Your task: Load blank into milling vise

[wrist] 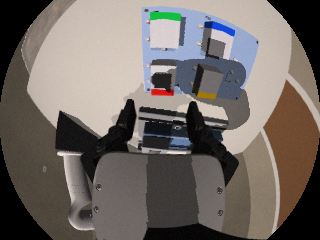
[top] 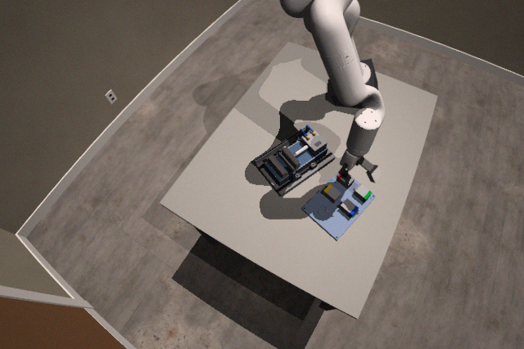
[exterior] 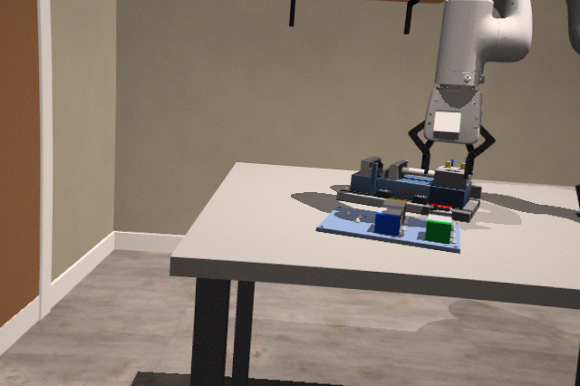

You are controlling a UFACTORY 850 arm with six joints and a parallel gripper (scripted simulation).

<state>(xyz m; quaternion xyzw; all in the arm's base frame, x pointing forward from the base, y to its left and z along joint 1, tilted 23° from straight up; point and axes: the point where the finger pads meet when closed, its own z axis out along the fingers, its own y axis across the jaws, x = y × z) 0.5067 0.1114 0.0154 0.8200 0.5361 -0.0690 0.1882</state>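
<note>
The blank with the red end [top: 345, 179] lies flat on the light blue infeed plate [top: 338, 206], at the plate's corner closest to the vise [top: 297, 157]. It also shows in the wrist view [wrist: 162, 82] and as a red strip in the side view [exterior: 439, 207]. My gripper [top: 358, 174] hangs open and empty above this blank, fingers pointing down and clear of it. In the side view the gripper [exterior: 446, 165] stands above the blanks. The vise jaws stand apart with nothing between them.
Three other blanks lie on the plate: yellow end [top: 331, 192], green end [top: 363, 193], blue end [top: 349, 207]. Small white pins stand up from the plate [exterior: 388, 236]. The vise's hose end [top: 310, 138] with upright fittings is near the arm.
</note>
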